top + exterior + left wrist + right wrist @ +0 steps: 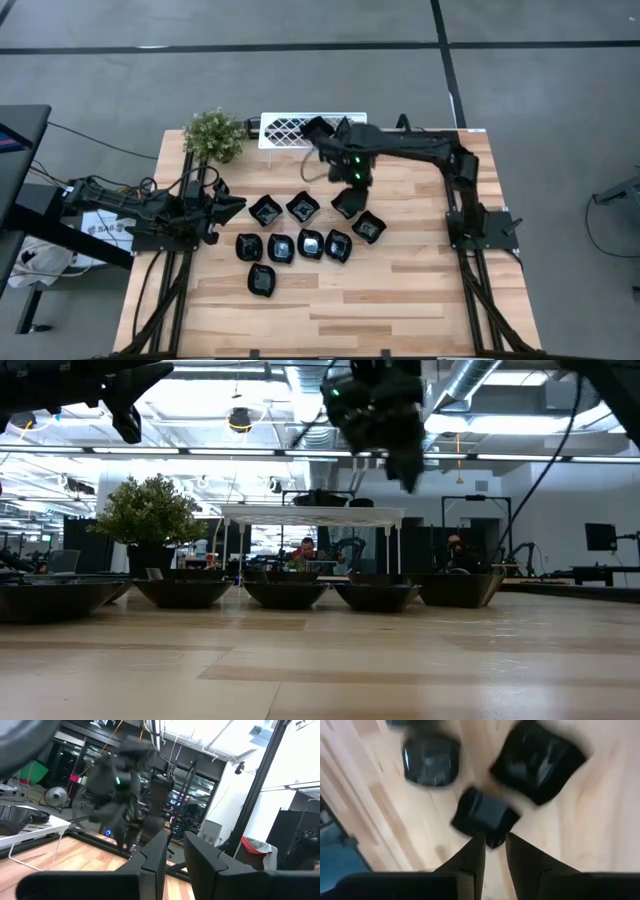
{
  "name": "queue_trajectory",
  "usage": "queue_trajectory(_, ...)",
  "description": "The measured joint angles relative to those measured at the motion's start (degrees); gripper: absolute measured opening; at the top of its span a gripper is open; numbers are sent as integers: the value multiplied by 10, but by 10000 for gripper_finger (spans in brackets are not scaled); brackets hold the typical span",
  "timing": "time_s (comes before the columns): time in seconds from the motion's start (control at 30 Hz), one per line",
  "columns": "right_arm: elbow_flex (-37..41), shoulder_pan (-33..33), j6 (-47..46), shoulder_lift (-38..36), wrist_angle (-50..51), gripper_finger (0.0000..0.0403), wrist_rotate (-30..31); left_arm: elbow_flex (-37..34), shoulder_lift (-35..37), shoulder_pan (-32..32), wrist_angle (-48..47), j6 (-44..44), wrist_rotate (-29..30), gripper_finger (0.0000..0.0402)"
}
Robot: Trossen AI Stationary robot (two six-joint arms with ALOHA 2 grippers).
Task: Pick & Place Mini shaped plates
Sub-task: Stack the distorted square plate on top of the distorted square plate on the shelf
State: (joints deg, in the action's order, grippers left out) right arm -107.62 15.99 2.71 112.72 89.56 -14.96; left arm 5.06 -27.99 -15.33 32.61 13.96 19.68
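Note:
Several small glossy black plates (303, 207) rest on their bases in a loose cluster at the table's middle. Two more black plates sit on the white rack (285, 130) at the far edge. My right gripper (349, 188) hangs above the cluster's far right part and points steeply down. It is open by a narrow gap and holds nothing. In the right wrist view a squarish plate (485, 815) lies just beyond its fingertips (495, 845). My left gripper (236, 208) waits at the table's left, raised, roughly level and narrowly open (175, 855).
A small green plant (214, 135) stands at the far left corner, beside the rack. Bare wood lies along the near edge (380, 310) and the right side. In the low view the plates (285, 594) form a row across the table, with the rack (312, 515) behind them.

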Motion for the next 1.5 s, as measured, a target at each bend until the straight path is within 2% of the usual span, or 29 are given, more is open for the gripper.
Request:
queue_trajectory(0.2, 200, -30, -78, -81, -97, 72, 0, 0, 0, 0, 0, 0, 0, 67)
queue_trajectory(0.33, 319, -40, -137, -142, -223, 72, 14, 0, 0, 0, 0, 0, 0, 67)
queue_trajectory(0.43, 383, -39, -170, -179, -295, 71, 39, 0, 0, 0, 0, 0, 0, 67)
queue_trajectory(0.53, 425, -34, -185, -200, -322, 71, 47, 0, 0, 0, 0, 0, 0, 67)
queue_trajectory(0.93, 494, -29, -195, -207, -375, 71, 45, 0, 0, 0, 0, 0, 0, 67)
queue_trajectory(1.5, 499, -28, -191, -194, -424, 73, 46, 0, 0, 0, 0, 0, 0, 67)
